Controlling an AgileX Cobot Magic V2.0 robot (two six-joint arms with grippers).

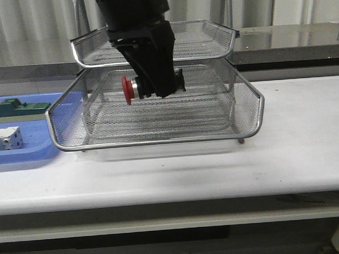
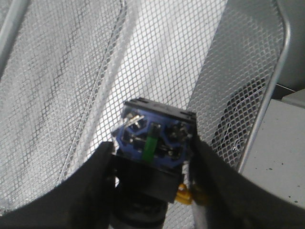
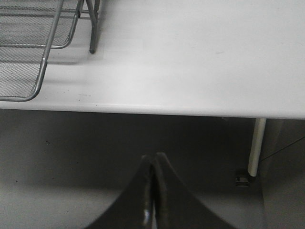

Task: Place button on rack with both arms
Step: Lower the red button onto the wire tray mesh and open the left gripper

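Observation:
The button has a red mushroom head and a black body. It lies sideways in my left gripper, held above the pulled-out middle tray of the silver wire-mesh rack. In the left wrist view my left gripper is shut on the button, whose blue end with a green tab faces the camera, mesh beneath it. My right gripper is shut and empty, off the table's front edge, over the floor. It does not show in the front view.
A flat blue tray at the left holds a green block and a white boxy breaker. The rack's top tray sits above and behind the gripper. The rack's corner and a table leg show in the right wrist view.

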